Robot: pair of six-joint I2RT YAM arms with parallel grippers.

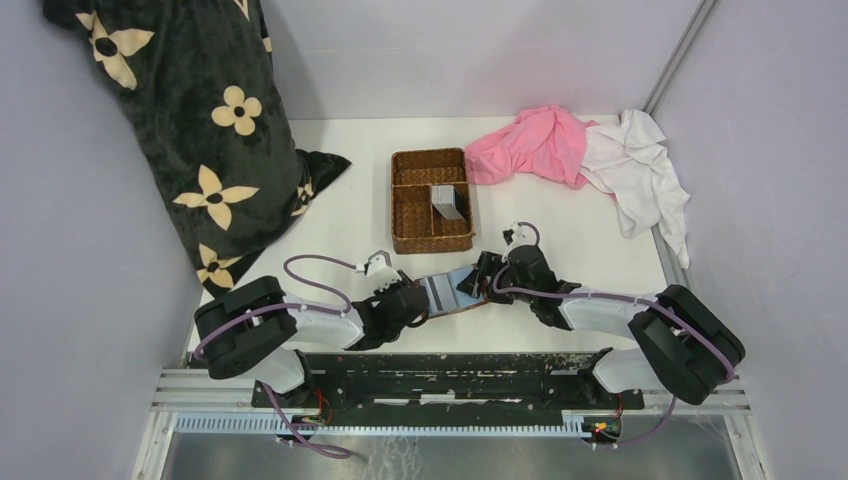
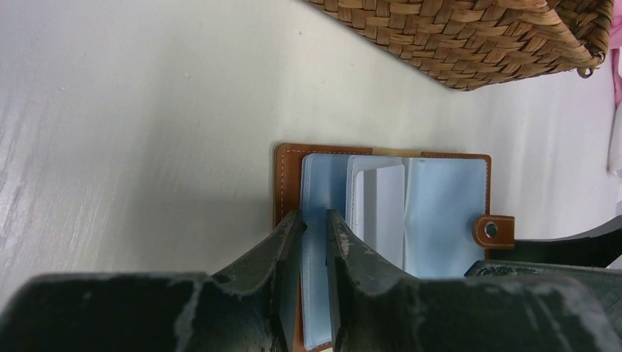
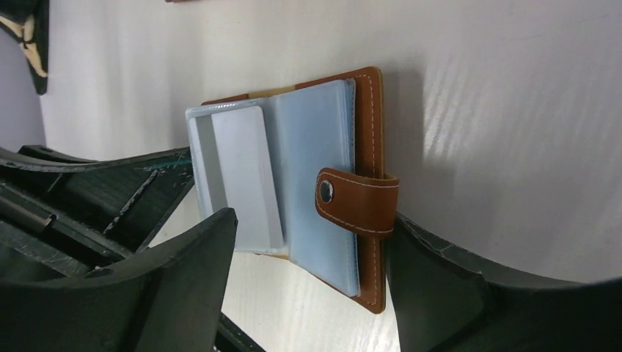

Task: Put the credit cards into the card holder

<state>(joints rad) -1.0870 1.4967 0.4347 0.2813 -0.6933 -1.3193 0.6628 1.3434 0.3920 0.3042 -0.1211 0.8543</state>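
holder (image 2: 447, 213) open on bench (image 2: 147, 147), between both sets of fingers | left fingers (image 2: 315, 220) narrow, tips at its left sleeves, grip can't be told | right fingers (image 3: 314, 224) wide, straddling it | card (image 2: 381, 205) in middle sleeve

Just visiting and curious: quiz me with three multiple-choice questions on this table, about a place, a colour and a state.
1. Where do the spare credit cards stand? A) in the basket B) on a shelf C) in a drawer
2. The leather of the card holder is: A) green B) brown C) white
3. The card holder is: A) snapped shut B) rolled up C) lying open
Answers: A, they stand in a basket compartment; B, its stitched edge is brown; C, sleeves show and the snap tab is undone.
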